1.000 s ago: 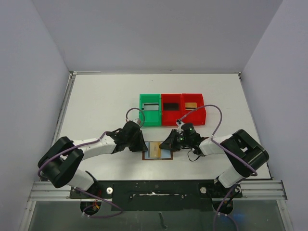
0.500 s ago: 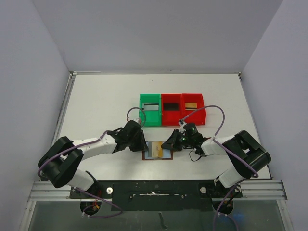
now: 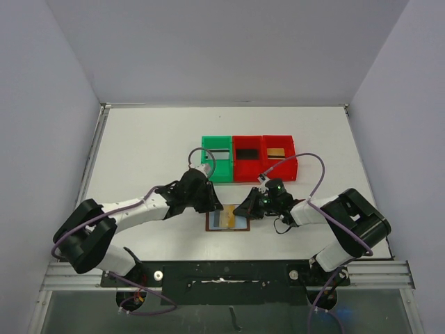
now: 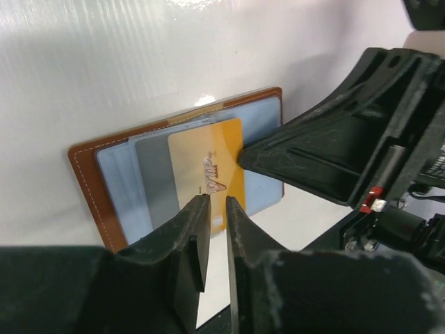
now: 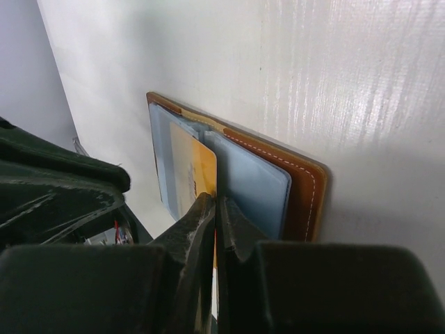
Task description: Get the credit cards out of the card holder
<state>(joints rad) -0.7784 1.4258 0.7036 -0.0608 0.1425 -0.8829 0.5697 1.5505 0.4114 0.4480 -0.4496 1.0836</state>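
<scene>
The white counter (image 3: 139, 153) carries everything, and the 2 arms reach in over it from the near edge, the left arm (image 3: 132, 212) from the left and the right arm (image 3: 327, 212) from the right, their ends meeting near the middle. Toward the far side, 3 plastic bins stand side by side in a row: a green bin (image 3: 206, 160) on the left, a middle red bin (image 3: 237, 169) and a right red bin (image 3: 292, 167). Each has something flat in it, too small to make out. Nearer than the bins, between the 2 arm ends, the card holder (image 3: 221, 223) lies open and flat on the counter, its brown leather framing the pale blue pockets (image 5: 254, 184). The left tool (image 4: 215, 202) hangs over the holder, its fingers drawn to a narrow slit with nothing between them. The right tool (image 5: 215, 202) comes in from the opposite side, its fingers pressed nearly together on the edge of the yellow card (image 4: 205, 160). That card lies on the holder's inner face, partly out of its pocket. A grey card (image 4: 153, 174) sits just beside it, partly under it and tucked in the holder.
</scene>
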